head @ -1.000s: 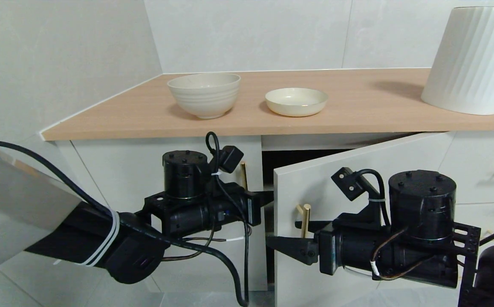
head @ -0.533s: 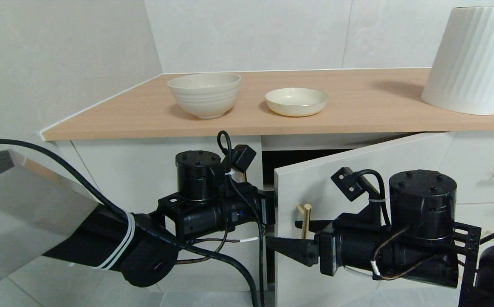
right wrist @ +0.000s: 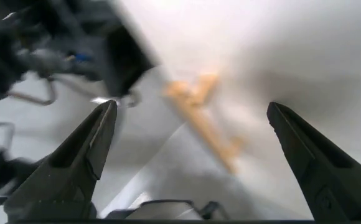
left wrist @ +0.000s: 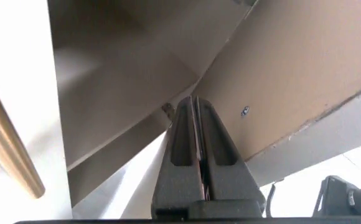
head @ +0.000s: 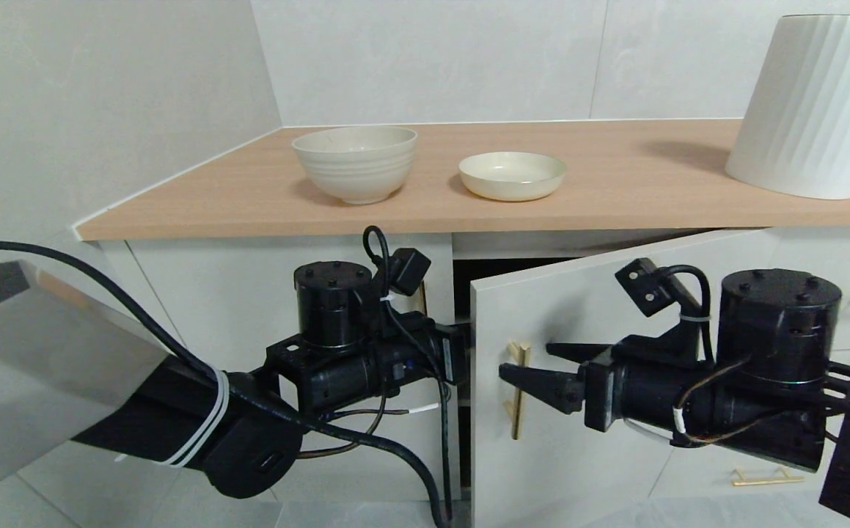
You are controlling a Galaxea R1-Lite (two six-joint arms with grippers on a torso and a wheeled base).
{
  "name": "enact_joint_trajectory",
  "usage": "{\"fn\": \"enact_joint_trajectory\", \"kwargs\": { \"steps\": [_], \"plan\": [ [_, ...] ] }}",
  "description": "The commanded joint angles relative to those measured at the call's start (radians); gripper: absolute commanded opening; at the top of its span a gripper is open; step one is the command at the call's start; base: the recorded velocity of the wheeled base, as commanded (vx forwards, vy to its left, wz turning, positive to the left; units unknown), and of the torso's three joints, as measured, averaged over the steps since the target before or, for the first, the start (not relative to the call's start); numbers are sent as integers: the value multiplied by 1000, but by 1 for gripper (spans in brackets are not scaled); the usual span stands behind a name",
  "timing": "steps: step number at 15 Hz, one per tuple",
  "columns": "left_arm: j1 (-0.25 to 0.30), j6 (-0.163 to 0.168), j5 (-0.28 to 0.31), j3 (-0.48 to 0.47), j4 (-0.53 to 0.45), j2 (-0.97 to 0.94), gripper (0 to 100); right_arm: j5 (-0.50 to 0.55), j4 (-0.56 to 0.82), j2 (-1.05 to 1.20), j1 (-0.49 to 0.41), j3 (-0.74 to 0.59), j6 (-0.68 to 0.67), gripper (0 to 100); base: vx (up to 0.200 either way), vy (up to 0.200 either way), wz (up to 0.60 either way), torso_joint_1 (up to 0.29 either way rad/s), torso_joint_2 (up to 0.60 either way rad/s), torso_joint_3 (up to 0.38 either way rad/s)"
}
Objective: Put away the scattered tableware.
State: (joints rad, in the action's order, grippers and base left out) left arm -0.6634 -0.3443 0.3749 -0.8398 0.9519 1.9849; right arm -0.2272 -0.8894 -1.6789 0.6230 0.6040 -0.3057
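- Left hand [left wrist: 196,134], fingers pressed together, is poked into the dark gap beside the cabinet door [head: 579,308], mid-frame in head view. Prob. there to lever the door wider from its edge.
- Right hand [head: 527,361] is spread, brass handle [head: 518,389] between its fingers w/o contact (as far as I can tell).
- Bowl [head: 355,163] & shallow dish [head: 513,174] sit upright, apart, on the worktop [head: 652,183], upper centre. Both cream, glossy; bowl deeper, ribbed; dish looks empty.
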Motion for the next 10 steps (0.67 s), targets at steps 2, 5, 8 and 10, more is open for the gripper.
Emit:
{"fn": "enact_joint_trajectory", "kwargs": {
  "steps": [2,5,8,10],
  "plan": [
    [-15,-1,1,1,50,12,0,91,-3,157,-31,-164,48,100,0,0,0,0,0,0],
    [-25,-1,-36,1,128,43,0,143,1,242,20,-290,63,100,0,0,0,0,0,0],
    [-28,-1,-54,2,131,35,0,236,23,320,139,-400,62,100,0,0,0,0,0,0],
    [-28,1,-54,19,131,28,0,240,27,308,139,-400,59,100,0,0,0,0,0,0]
  ]
}}
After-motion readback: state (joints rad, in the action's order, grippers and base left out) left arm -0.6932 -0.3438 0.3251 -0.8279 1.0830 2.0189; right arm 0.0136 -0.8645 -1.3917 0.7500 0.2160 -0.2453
